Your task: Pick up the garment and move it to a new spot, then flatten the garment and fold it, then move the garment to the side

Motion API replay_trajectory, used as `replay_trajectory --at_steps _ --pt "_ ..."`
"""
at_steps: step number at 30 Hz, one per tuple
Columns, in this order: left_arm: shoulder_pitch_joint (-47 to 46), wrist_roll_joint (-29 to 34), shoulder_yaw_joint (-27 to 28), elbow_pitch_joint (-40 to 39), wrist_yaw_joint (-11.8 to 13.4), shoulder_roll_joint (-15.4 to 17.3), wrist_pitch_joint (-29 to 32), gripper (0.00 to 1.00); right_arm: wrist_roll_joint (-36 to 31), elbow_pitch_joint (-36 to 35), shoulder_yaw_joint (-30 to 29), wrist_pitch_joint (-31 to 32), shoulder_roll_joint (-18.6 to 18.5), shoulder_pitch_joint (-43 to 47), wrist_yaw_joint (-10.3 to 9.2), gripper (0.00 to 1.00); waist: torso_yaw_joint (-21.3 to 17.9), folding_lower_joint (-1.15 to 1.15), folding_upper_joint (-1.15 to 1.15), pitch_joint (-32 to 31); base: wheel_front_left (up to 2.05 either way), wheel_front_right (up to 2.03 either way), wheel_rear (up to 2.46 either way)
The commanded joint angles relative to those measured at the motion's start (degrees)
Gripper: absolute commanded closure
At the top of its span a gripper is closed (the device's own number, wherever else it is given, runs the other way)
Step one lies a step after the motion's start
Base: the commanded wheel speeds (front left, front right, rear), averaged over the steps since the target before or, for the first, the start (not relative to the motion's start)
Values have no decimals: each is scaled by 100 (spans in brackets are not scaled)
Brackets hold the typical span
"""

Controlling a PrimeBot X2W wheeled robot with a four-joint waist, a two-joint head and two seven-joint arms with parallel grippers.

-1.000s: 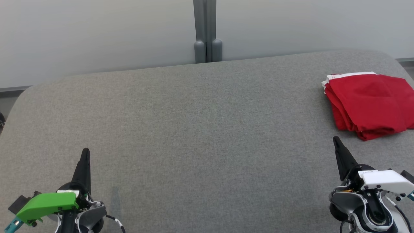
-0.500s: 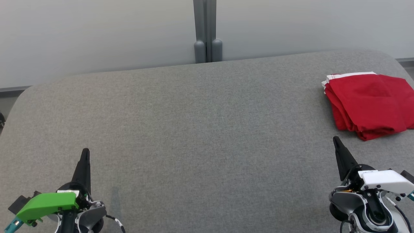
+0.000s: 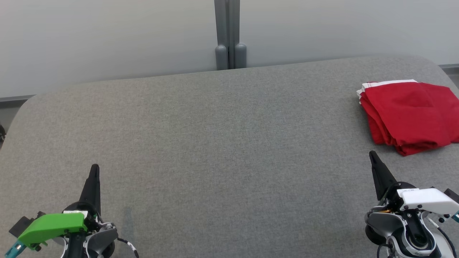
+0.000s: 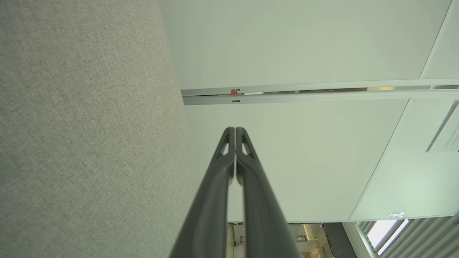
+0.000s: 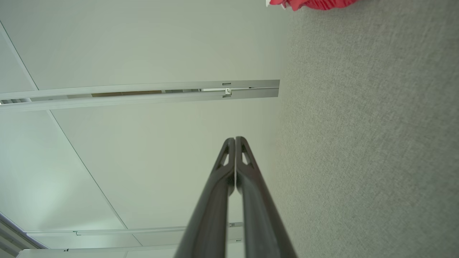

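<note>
The grey fabric-covered table [image 3: 215,129] spans the head view. The red garment [image 3: 408,114], white-trimmed, lies folded in a compact stack near the table's far right edge, so the task looks complete. The left gripper [image 3: 94,168] and right gripper [image 3: 373,154] rest near the front edge, fingers pressed together, holding nothing.

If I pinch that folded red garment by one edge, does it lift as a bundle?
The red garment looks like thin soft cloth, so it likely droops. Its layers sit loose at the edges, so one pinch may unfold it. Pushed, it may bunch on the grey surface.
</note>
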Motion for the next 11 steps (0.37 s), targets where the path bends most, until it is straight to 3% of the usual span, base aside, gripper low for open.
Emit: replay_trajectory --at_steps 1,11 --pt "-69 22 17 -4 8 10 23 100 38 -24 4 18 -24 -30 2 100 0 0 0 0 0 0 0" --pt "-69 24 19 -4 8 9 25 100 38 -24 5 19 -24 -30 2 100 0 0 0 0 0 0 0"
